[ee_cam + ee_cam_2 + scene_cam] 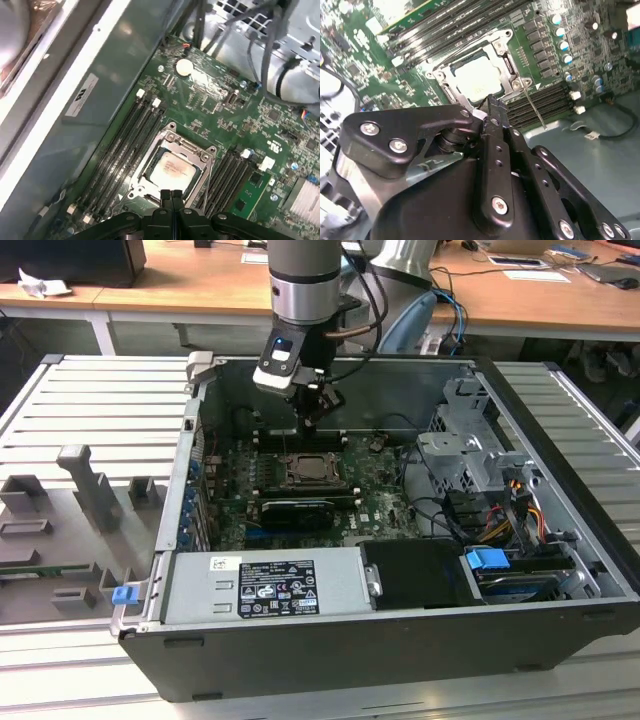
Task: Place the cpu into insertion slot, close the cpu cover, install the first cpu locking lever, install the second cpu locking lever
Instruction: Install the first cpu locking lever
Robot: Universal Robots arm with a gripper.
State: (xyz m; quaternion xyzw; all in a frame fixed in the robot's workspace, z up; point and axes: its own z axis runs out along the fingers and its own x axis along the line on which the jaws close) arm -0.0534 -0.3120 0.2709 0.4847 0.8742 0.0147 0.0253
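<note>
The open computer case (350, 640) filled the middle of the exterior view, with its green motherboard (385, 502) inside. Above the board's centre hung the gripper (310, 422), its fingers pressed together on nothing. Just under it in the frame sat the insertion slot (318, 472). The cpu cover (189, 143) lay flat around the cpu (171, 168), which was seated in the slot.

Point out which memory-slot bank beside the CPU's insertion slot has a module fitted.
The bank across the insertion slot from the case wall: a green module stands in it. The bank beside the wall shows bare black slots.
</note>
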